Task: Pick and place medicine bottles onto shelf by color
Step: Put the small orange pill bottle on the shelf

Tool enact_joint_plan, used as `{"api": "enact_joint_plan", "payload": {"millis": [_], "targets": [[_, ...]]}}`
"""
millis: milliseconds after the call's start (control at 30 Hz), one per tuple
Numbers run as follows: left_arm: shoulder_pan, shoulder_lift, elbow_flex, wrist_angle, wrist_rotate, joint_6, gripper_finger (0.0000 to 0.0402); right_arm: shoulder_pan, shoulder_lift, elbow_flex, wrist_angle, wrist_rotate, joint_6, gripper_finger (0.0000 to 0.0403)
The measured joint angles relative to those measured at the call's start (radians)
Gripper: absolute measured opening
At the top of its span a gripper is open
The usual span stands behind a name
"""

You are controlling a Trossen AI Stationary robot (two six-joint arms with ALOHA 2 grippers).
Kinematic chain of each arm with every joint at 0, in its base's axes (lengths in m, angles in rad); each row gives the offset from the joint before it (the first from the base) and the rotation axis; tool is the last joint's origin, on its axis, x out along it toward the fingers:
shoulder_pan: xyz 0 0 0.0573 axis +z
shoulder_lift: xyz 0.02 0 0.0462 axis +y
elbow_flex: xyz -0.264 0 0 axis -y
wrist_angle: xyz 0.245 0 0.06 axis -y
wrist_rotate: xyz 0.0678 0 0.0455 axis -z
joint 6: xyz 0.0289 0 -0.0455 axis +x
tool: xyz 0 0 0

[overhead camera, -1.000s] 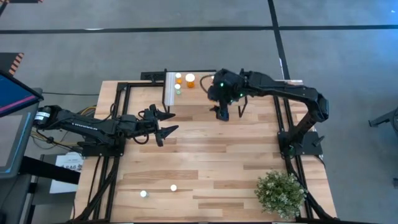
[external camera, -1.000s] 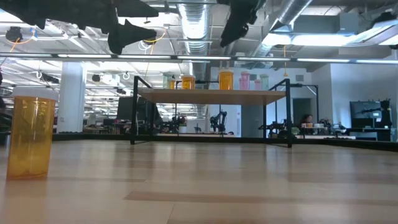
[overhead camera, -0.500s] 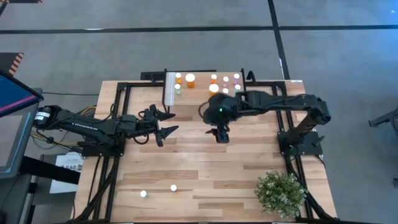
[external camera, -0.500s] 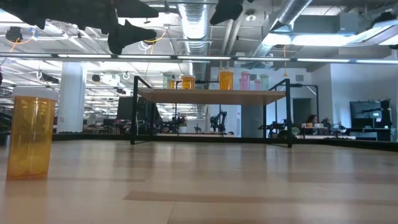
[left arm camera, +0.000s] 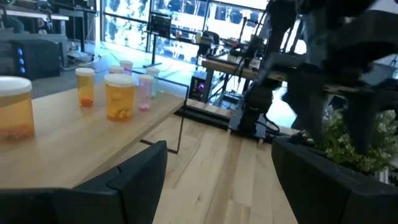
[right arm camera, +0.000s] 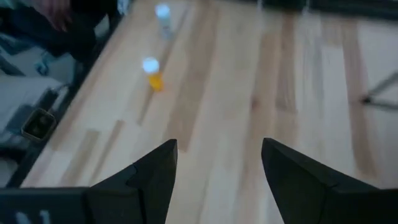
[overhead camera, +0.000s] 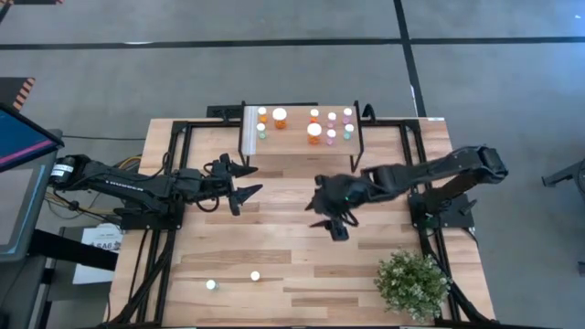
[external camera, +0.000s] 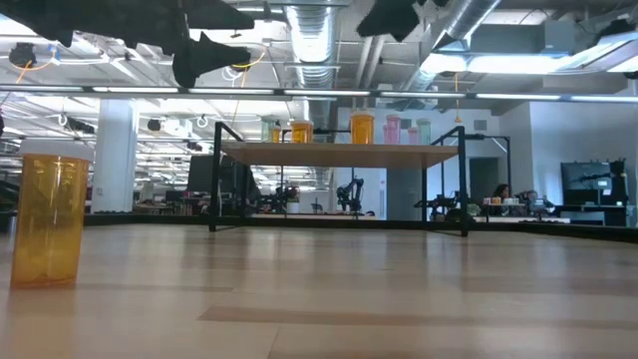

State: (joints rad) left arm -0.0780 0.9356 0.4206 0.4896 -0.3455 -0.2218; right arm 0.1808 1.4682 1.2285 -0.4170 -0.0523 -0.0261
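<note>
The left gripper (overhead camera: 239, 185) hangs above the left half of the table (overhead camera: 274, 247), fingers spread wide with nothing between them; in its own wrist view the two dark fingers (left arm camera: 134, 180) frame bare tabletop and no object touches them. Near the front edge of the table, well apart from both arms, two loose medicine bottles stand on the wood: a green-bodied bottle (overhead camera: 211, 285) and, just to its right, an orange-bodied bottle (overhead camera: 255, 275), each showing a white cap from above. In the low view, a large orange bottle (external camera: 48, 220) stands on the tabletop close to that camera. The shelf (overhead camera: 302, 146) sits at the far edge of the table, with its white end panel (overhead camera: 248, 131) on the left. On its plank top, orange bottles (overhead camera: 280, 117) stand toward the left end, and pink bottles (overhead camera: 347, 113) and green bottles (overhead camera: 347, 134) stand toward the right end. The right gripper (overhead camera: 331, 219) hangs above the middle of the table, in front of the shelf, with fingers parted and empty; its wrist view shows bare wood between the fingers (right arm camera: 152, 177) and the two loose bottles farther off. A bushy green plant (overhead camera: 413, 283) stands at the front right corner of the table.
</note>
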Motion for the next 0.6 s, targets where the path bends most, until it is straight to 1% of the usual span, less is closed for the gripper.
{"api": "enact_joint_plan", "payload": {"millis": [167, 300, 367, 400, 433, 500, 600], "targets": [[0.0, 0.0, 0.0, 0.001, -0.004, -0.003, 0.0277, 0.093, -0.009, -0.089, 0.222, 0.006, 0.001, 0.0255], [0.0, 0.0, 0.0, 0.001, -0.007, -0.003, 0.0277, 0.148, 0.027, -0.098, 0.314, 0.014, -0.001, 0.0255], [0.0, 0.0, 0.0, 0.002, -0.007, -0.003, 0.0277, 0.167, 0.031, -0.103, 0.327, 0.03, -0.013, 0.0255], [0.0, 0.0, 0.0, -0.001, -0.007, -0.003, 0.0277, 0.175, 0.049, -0.099, 0.372, 0.031, -0.021, 0.0255], [0.0, 0.0, 0.0, -0.002, -0.007, -0.003, 0.0277, 0.179, 0.068, -0.094, 0.412, 0.033, -0.025, 0.0255], [0.0, 0.0, 0.0, -0.001, -0.007, -0.003, 0.0277, 0.187, 0.079, -0.103, 0.405, 0.037, -0.032, 0.0255], [0.0, 0.0, -0.001, -0.004, -0.007, -0.003, 0.0277, 0.194, 0.129, -0.095, 0.482, 0.037, -0.041, 0.0255]]}}
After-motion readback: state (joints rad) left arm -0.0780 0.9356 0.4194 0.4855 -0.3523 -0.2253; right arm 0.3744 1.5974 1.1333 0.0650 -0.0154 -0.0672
